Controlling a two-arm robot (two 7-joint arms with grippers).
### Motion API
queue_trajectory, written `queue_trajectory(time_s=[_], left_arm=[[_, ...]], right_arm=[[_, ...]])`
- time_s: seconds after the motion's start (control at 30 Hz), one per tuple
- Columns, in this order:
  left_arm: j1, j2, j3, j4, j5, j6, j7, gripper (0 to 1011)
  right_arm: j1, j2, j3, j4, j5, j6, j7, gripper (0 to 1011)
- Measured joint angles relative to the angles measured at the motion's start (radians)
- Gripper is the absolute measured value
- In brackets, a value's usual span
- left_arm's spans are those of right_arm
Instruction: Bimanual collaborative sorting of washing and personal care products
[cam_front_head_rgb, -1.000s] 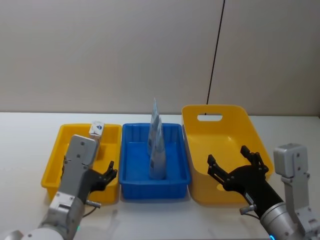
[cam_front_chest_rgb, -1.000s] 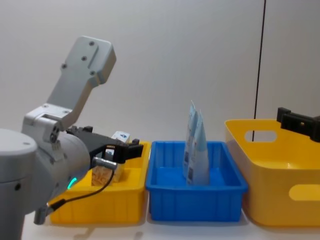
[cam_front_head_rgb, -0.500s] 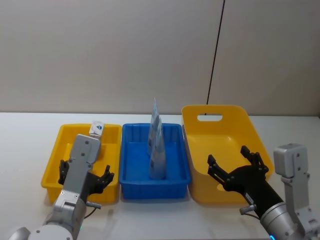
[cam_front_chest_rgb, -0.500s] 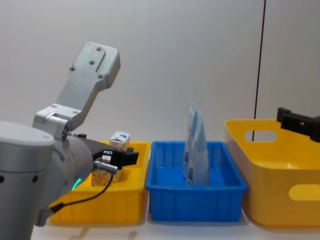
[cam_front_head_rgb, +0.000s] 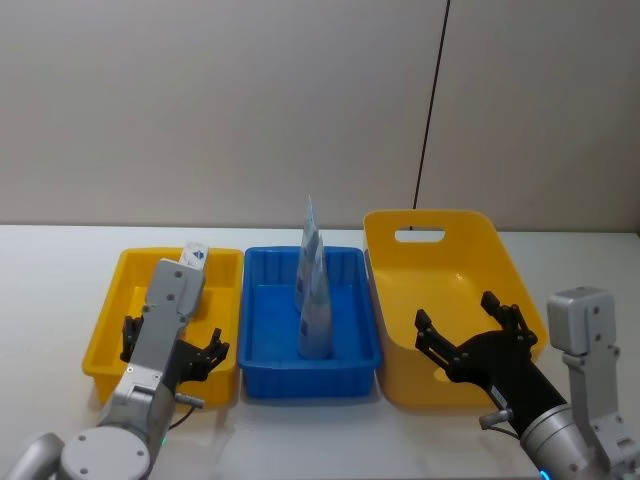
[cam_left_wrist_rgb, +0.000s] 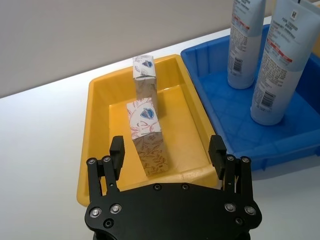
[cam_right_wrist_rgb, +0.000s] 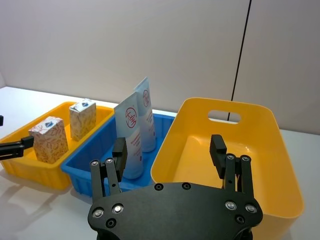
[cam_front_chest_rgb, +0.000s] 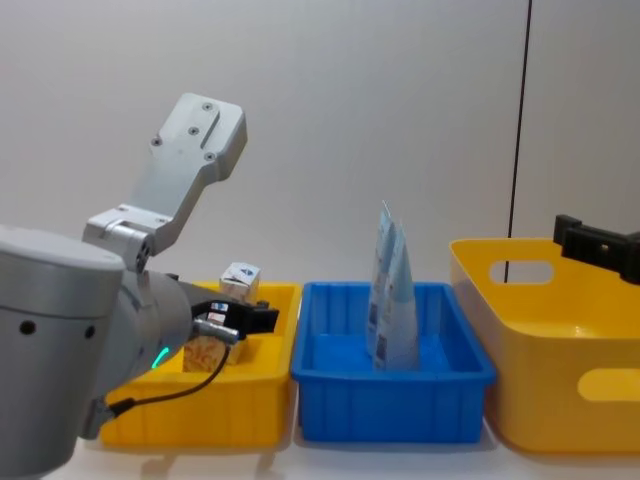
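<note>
All four views share the blue bin (cam_front_head_rgb: 300, 383): head from above its front, chest low and level, wrists close behind the left gripper (cam_left_wrist_rgb: 167, 145) and right gripper (cam_right_wrist_rgb: 168, 144) at either side.

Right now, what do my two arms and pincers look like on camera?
The left arm and right arm are silver-grey with boxy housings. The left pincer and right pincer are matte black: a plate dotted with silver screws and jointed fingers. A thin black cable loops under the left arm, beside a small green light.
</note>
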Motion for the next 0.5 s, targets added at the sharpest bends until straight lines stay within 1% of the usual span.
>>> queue_trajectory(time_s=[0.5], left_arm=[[-0.049,-0.018,-0.025,0.089,-0.015,0.003,-0.038,1001]], right_arm=[[0.0,0.0,0.0,0.0,0.0,0.0,0.0,1002]])
